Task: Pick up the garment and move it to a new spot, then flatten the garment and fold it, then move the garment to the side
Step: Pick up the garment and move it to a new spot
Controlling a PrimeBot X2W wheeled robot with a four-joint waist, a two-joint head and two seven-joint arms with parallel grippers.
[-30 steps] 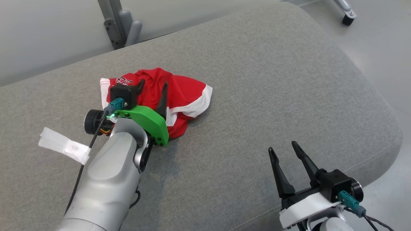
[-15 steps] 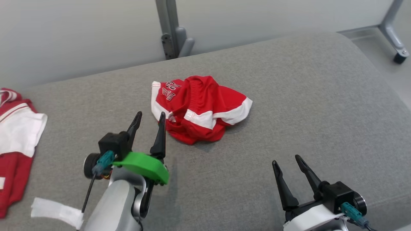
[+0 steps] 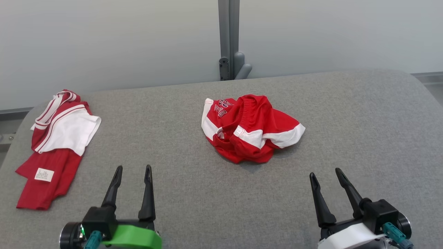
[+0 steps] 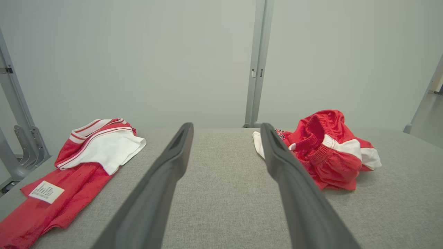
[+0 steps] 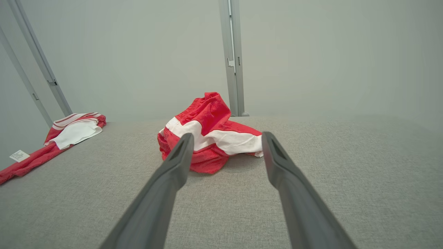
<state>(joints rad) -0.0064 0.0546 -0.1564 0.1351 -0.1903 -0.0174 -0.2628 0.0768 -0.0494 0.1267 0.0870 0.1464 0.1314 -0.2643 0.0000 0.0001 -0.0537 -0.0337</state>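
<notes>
1. Head view puts the garment (image 3: 251, 129) on the grey cushion (image 3: 363, 114), about midway between its left and right edges and nearer the far edge than the near one.
2. It lies ahead and to the right of my left gripper (image 3: 133, 167), and ahead and to the left of my right gripper (image 3: 325, 172). It is well apart from each and touches neither.
3. I read it as a crumpled pair of red shorts with broad white bands. The elastic waistband is bunched on top, and the far left fold carries lettering too small to make out.
4. My left gripper sits near the near edge with its fingers spread wide and nothing between them. My right gripper is likewise spread wide and holds nothing.
5. A red and white jersey (image 3: 57, 138) lies flatter at the cushion's left edge, well apart from the garment, with a white label (image 3: 44, 174) towards its near end.
6. A grey metal post (image 3: 228, 34) stands behind the far edge against a pale wall (image 3: 104, 41).
</notes>
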